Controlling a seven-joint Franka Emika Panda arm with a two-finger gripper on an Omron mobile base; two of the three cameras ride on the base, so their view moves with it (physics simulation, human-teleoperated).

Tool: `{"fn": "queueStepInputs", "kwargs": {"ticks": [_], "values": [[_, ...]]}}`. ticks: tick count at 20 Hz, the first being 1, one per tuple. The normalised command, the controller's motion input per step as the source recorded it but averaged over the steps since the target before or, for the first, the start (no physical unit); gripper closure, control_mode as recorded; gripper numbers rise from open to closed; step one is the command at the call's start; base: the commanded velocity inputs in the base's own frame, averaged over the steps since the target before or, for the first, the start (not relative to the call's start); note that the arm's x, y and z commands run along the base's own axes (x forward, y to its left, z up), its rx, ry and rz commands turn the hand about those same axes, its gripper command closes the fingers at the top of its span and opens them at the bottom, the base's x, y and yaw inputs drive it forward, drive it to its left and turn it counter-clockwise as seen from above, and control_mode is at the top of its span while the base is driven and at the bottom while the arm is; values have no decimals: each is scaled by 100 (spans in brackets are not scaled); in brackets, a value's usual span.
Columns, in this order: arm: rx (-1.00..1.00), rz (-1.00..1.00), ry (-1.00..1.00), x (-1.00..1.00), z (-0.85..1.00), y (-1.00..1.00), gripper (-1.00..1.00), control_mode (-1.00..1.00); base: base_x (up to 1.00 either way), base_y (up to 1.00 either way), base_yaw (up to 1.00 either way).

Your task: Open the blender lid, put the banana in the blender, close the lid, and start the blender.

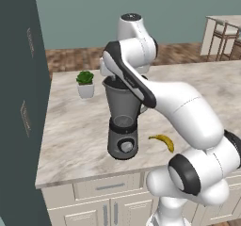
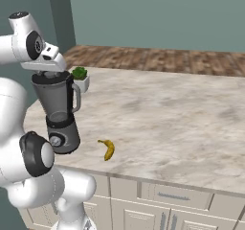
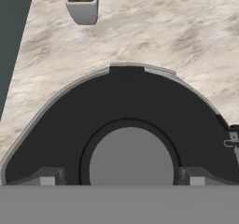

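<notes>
**Gripper spread wide, directly above the blender lid**

Seen from the hand view: gripper (image 3: 122, 180) pointing straight down, jaws spread wide, one fingertip (image 3: 46, 181) on each side of the lighter grey knob at the centre of the blender lid (image 3: 121, 101). Nothing held between the jaws. Cannot tell whether the fingertips touch the lid or sit just above it.

Blender lid in place on the jar, dark and round, covering the rim directly beneath the gripper. Blender (image 1: 123, 121) standing upright on the marbled surface (image 2: 182, 123) below the gripper, with a translucent grey jar, a side handle, and a dark base carrying a round silver dial.

Banana (image 1: 163, 141) lying flat on the surface, well below the gripper and off to the blender's handle side, near the base but apart from it. Yellow, curved, dark at the tips.

Small potted plant (image 3: 82, 3) in a white pot beyond the gripper, standing on the surface past the far side of the blender. Dark cabinet (image 1: 21, 102) rising tall beside the surface on the side away from the banana.
</notes>
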Motion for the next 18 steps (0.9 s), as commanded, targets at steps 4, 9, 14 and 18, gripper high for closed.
{"fn": "queueStepInputs", "kwargs": {"ticks": [4, 9, 14, 18], "values": [[0, 0, 2, 0, -33, 3, -100, -100, 0, 0, 0], [0, 0, 3, 0, -43, 0, 100, -100, 0, 0, 0], [0, 0, 3, 0, -46, 0, 100, -100, 0, 0, 0], [0, 0, 3, 0, -40, 0, 100, -100, 0, 0, 0]]}}
